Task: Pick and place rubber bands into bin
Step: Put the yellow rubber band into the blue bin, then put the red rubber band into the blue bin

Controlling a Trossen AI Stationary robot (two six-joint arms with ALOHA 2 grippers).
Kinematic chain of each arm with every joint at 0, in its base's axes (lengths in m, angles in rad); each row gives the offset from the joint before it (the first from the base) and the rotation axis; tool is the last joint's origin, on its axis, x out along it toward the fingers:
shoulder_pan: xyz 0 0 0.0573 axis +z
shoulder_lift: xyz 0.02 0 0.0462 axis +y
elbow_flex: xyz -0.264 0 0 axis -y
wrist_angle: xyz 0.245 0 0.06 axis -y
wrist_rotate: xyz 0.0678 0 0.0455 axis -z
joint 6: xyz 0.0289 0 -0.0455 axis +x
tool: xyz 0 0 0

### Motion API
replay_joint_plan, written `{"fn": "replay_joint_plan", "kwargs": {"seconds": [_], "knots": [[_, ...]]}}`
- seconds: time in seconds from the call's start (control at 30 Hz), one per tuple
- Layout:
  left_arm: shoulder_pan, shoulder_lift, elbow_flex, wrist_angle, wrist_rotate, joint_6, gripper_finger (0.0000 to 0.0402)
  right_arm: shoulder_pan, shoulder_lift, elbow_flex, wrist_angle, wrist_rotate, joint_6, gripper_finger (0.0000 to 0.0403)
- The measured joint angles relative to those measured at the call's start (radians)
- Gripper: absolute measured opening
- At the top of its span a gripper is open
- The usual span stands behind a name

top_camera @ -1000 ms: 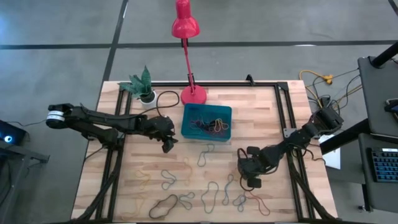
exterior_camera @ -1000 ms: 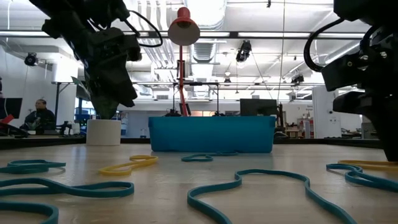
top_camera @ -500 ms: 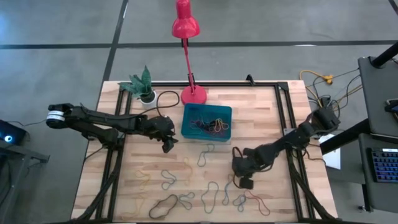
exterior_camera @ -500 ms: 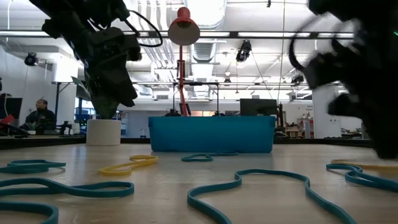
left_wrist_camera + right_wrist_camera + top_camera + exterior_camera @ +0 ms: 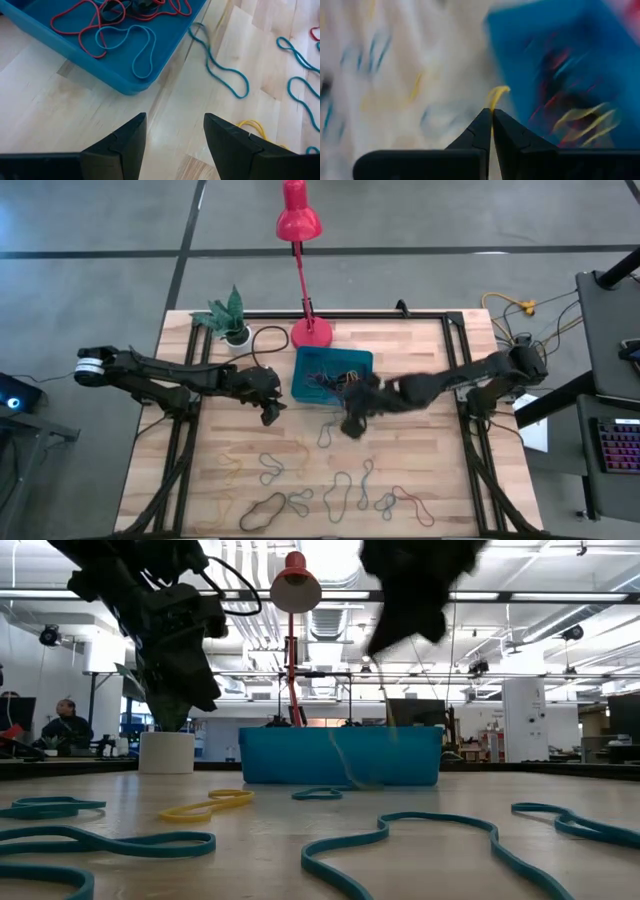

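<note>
1. Many rubber bands (image 5: 338,493) lay on the near part of the table (image 5: 440,480); they looked light and floppy, best pinched anywhere along the loop.
2. Right gripper (image 5: 491,116) had pinched a yellow band (image 5: 496,95), reaching over the bin's (image 5: 304,391) near edge.
3. Left gripper (image 5: 173,130) waited left of the bin, fingers apart, holding nothing.

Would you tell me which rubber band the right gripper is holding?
The yellow rubber band, pinched in the right gripper beside the bin; the others lie loose.
</note>
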Motion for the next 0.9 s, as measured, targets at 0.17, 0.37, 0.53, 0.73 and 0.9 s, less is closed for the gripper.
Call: {"fn": "replay_joint_plan", "kwargs": {"seconds": [0.17,0.37,0.53,0.73,0.9], "knots": [[0.0,0.0,0.0,0.0,0.0,0.0,0.0183,-0.089,-0.026,0.136,0.001,0.14,-0.095,0.0008],[0.0,0.0,0.0,0.0,0.0,0.026,0.0183,-0.202,0.015,0.202,-0.003,0.029,-0.126,0.0008],[0.0,0.0,-0.001,0.0,0.0,0.026,0.0183,-0.238,0.12,0.187,-0.039,-0.045,-0.059,0.0008],[0.0,0.0,-0.001,0.0,0.0,0.026,0.0183,-0.236,0.253,0.193,-0.167,-0.139,0.035,0.0038],[0.0,0.0,-0.001,0.0,0.0,0.025,0.0183,-0.184,0.26,0.194,-0.206,-0.147,-0.032,0.0104]]}}
